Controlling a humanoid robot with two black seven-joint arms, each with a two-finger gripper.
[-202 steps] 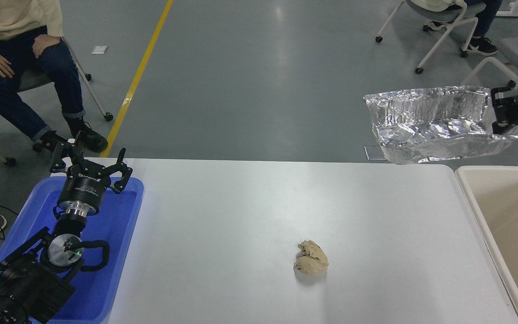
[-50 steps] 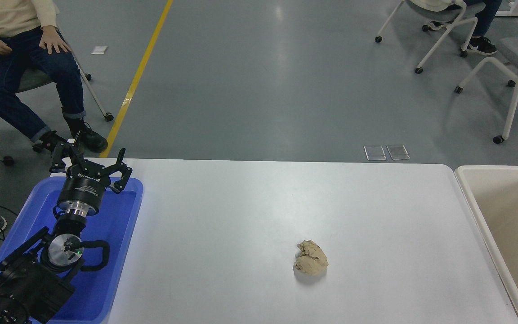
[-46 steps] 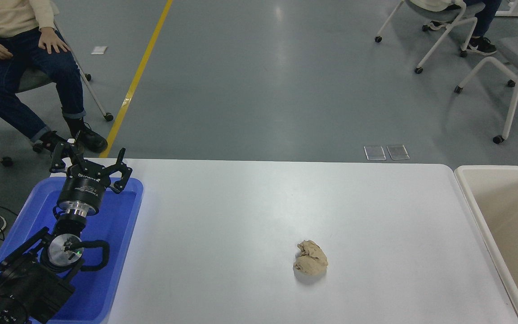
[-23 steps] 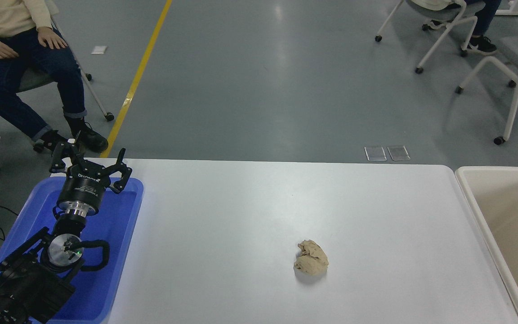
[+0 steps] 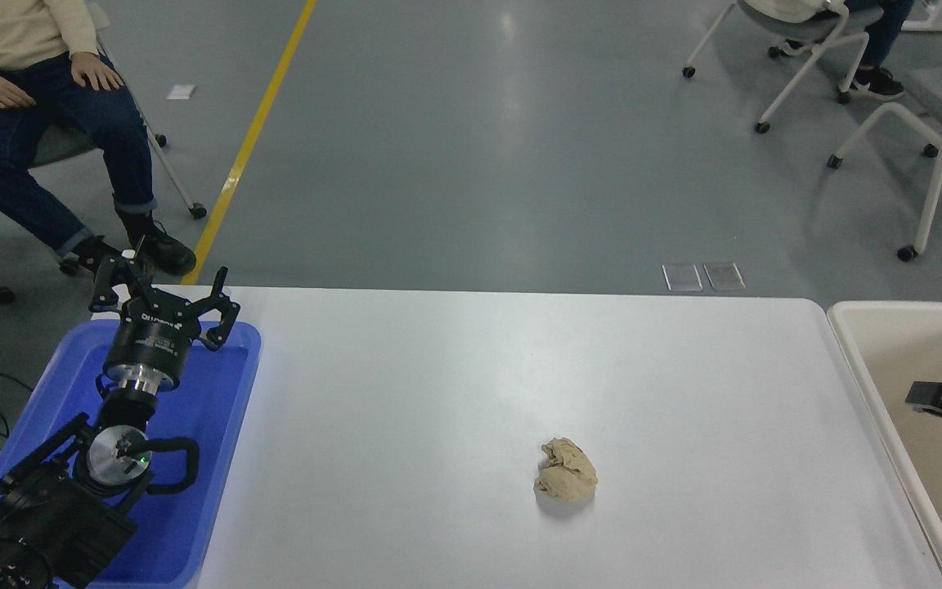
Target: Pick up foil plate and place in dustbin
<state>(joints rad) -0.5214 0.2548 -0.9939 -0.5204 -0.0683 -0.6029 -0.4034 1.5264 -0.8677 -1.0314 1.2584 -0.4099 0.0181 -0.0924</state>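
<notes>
The foil plate is out of view. The dustbin [image 5: 912, 307], a cream-beige tub, stands against the table's right end and is cut off by the picture's right edge. A black part of my right gripper [image 5: 933, 399] pokes in from that edge over the inside of the dustbin, with nothing seen in it. My left gripper [image 5: 164, 293] is parked at the lower left above a blue tray [image 5: 226, 425], open and empty.
A crumpled beige paper ball [image 5: 566, 479] lies on the white table [image 5: 438, 393], right of centre. A person sits at the far left, hands on their legs. Wheeled chairs stand on the floor at the far right.
4.4 s ago my right gripper held the foil plate high at the far right. Both then left the view. Now the gripper's tip has come back in over the dustbin, without the plate.
</notes>
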